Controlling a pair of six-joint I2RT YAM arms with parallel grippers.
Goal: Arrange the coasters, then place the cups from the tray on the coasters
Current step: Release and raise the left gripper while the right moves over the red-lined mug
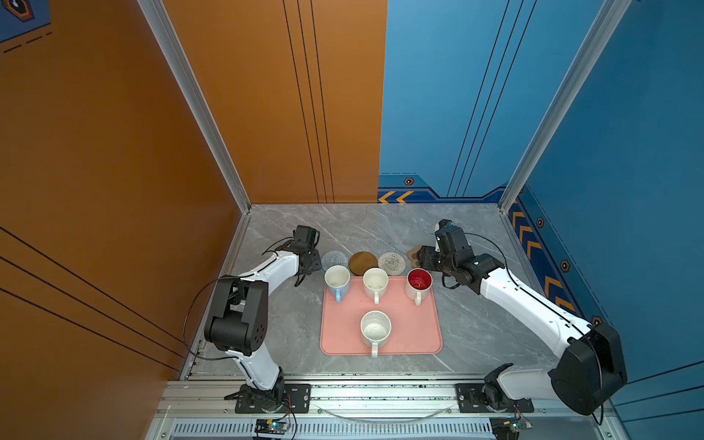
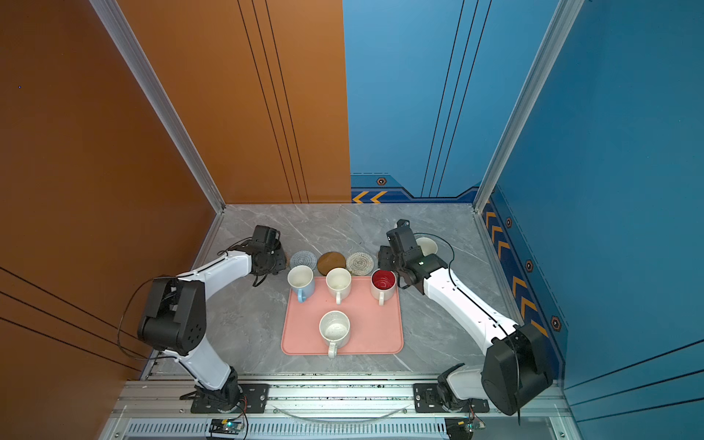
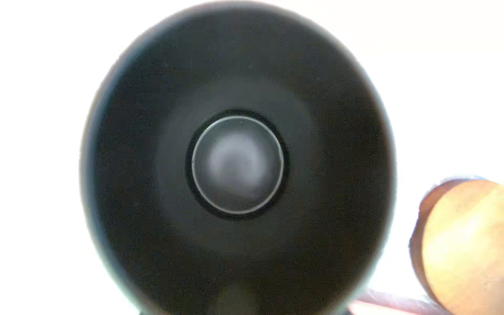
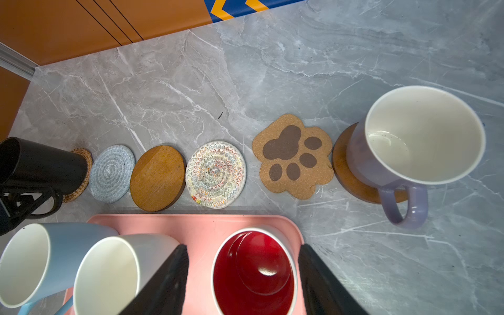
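Marble table (image 4: 272, 68), red cup (image 4: 253, 275) near right pincer (image 4: 242, 246)

Coasters, six by my count in the right wrist view: rattan round (image 4: 87, 177), grey woven (image 4: 111, 174), brown round (image 4: 157, 178), beige woven (image 4: 215, 174), paw print (image 4: 294, 156), second brown round (image 4: 343, 169). Cups, six: black (image 4: 41, 169), light blue (image 4: 76, 237), plain white (image 4: 106, 275), red-inside (image 4: 253, 272), lavender (image 4: 420, 133), plus speckled (image 1: 375, 329) in a top view. Tray (image 4: 196, 226): one. I tally four cups on it, two on coasters.
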